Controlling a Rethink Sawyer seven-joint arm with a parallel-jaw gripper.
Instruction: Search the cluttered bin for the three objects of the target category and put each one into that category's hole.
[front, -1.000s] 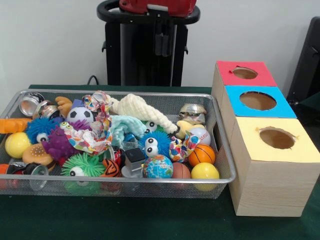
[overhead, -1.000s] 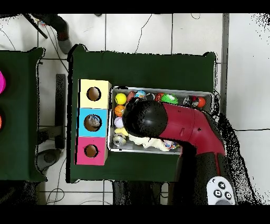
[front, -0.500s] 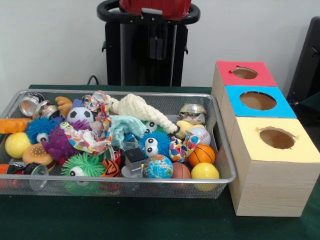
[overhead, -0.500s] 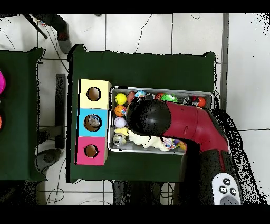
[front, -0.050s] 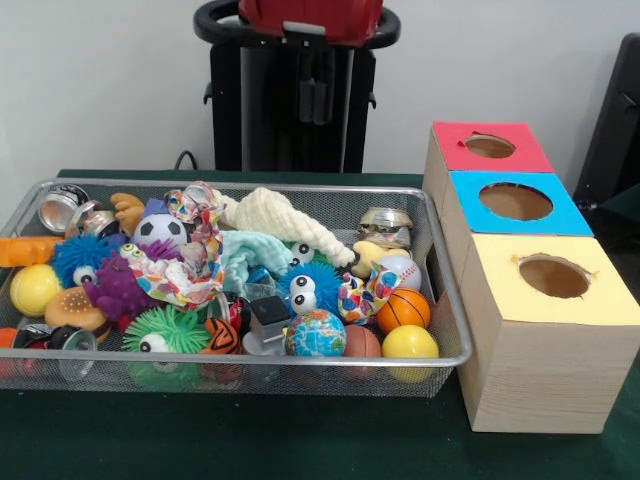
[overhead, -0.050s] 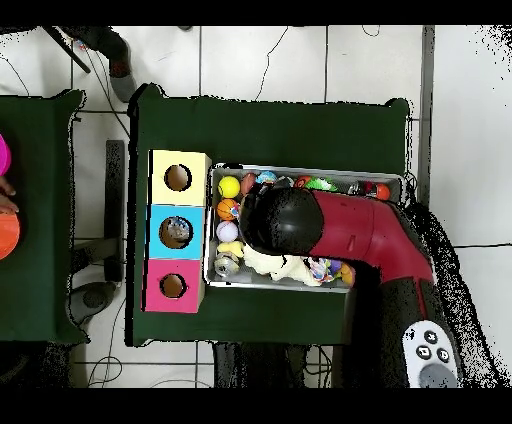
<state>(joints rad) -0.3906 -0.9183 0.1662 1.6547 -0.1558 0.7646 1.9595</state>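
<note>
The wire bin (front, -0.050s: 300, 358) is piled with toys: a soccer ball (front, -0.050s: 160, 230), a basketball (front, -0.050s: 403, 309), a globe ball (front, -0.050s: 315, 334), a baseball (front, -0.050s: 401, 268), yellow balls (front, -0.050s: 409, 343), fuzzy creatures, cloths and metal cans (front, -0.050s: 385, 224). Beside it stand three boxes with round holes, red (front, -0.050s: 490, 147), blue (front, -0.050s: 515, 202) and yellow (front, -0.050s: 553, 277). My gripper (front, -0.050s: 320, 98) hangs high above the bin's far side, dark against the pedestal, clear of the toys. In the overhead view the red arm (overhead, -0.050s: 340, 228) covers the bin's (overhead, -0.050s: 300, 172) middle and hides the gripper.
The boxes sit tight against the bin's end, with the yellow one (overhead, -0.050s: 178, 178) by the balls. Green cloth (front, -0.050s: 300, 440) covers the table. On a second table at the overhead view's left edge lies an orange round thing (overhead, -0.050s: 6, 236).
Seen from overhead, the arm has stayed almost still over the bin's middle. The orange thing has come into the overhead view's left edge. The toys have not moved.
</note>
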